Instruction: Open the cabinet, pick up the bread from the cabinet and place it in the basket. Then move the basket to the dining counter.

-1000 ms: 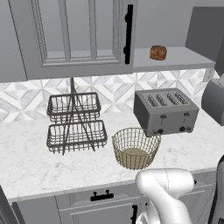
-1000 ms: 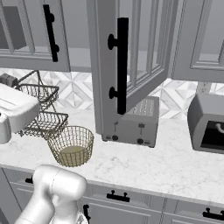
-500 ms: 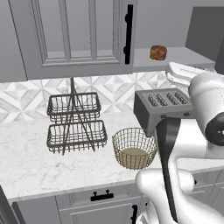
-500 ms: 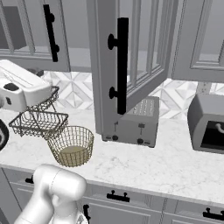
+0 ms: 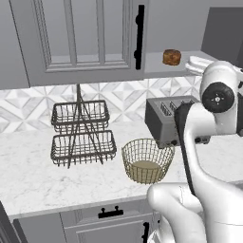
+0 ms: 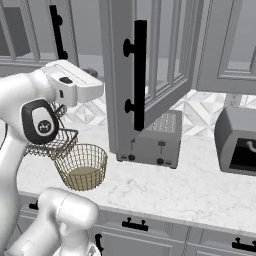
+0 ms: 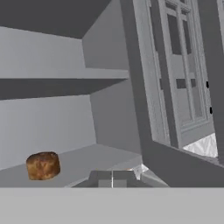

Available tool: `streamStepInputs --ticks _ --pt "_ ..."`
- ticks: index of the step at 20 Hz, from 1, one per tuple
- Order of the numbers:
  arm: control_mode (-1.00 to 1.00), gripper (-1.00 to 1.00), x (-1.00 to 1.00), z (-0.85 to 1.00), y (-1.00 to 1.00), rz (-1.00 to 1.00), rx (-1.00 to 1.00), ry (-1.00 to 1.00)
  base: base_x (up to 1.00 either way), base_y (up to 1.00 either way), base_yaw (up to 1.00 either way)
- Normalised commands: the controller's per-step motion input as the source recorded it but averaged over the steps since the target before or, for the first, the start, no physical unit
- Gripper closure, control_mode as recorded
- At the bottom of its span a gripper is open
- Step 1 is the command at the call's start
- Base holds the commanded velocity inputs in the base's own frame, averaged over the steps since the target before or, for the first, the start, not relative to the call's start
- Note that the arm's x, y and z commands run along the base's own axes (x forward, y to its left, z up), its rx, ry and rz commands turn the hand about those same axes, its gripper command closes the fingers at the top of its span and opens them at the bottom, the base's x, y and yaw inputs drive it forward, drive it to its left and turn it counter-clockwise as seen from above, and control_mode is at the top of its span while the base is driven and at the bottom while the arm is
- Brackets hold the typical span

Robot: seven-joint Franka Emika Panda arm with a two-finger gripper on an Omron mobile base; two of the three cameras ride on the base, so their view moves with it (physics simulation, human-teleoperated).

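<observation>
- Currently: cabinet door swung open; step in hand, by my read, = push door wider with closed jaws.
- Gripper jaws together, holding nothing. Bread sits on the shelf, ahead and left of jaws, well apart.
- Advice: keep jaws shut, swing right, press against inside of door to open it wider.
- Surface: flat grey shelf, no clutter near bread.
- Room: basket on marble worktop below, beside toaster and wire rack.
</observation>
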Motion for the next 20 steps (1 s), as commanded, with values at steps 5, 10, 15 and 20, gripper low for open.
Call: streamStepInputs --ticks 5,10,15,20 --pt "-1.0 1.0 0.23 -0.02 -0.98 -0.29 0.0 0.06 0.0 0.0 0.0" --pt "-1.0 1.0 0.02 0.0 -1.0 -0.27 0.05 0.03 0.0 0.0 0.0" --pt "-1.0 1.0 0.0 0.0 -1.0 -0.11 0.16 0.0 0.0 0.0 0.0" --pt "-1.0 1.0 0.0 0.02 -0.96 0.0 0.21 0.0 0.0 0.0 0.0"
